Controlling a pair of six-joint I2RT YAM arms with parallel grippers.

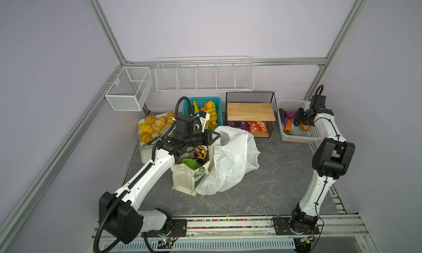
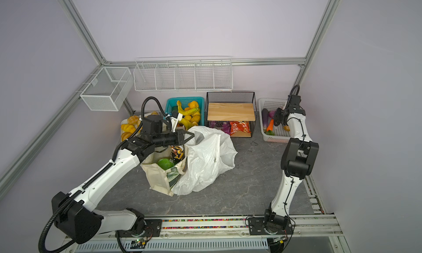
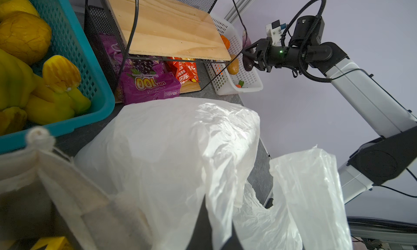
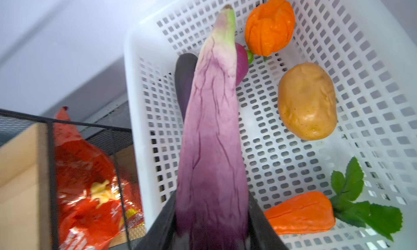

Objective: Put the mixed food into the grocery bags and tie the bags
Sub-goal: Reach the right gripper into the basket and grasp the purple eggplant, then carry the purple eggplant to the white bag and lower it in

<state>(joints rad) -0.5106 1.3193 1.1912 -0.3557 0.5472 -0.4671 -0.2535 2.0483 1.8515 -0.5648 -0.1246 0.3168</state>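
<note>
Both top views look down from high over the table's (image 1: 274,171) near edge, taking everything in. The left wrist camera sits just behind the left claw (image 1: 217,137), looking close over the plastic bag (image 3: 171,147) toward the white basket (image 3: 252,86) beyond. The right wrist camera, behind the right claw (image 4: 212,206), stares into that basket past the clamped purple aubergine (image 4: 212,124).

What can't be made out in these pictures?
Plastic bag: its inside, behind crumpled film, top and left wrist views.
Tote: part of its mouth, under the left arm, both top views.
Eggplant: end held in right gripper, cut off by the frame edge, right wrist view.
Red snack bag: print blurred, right wrist view.
</note>
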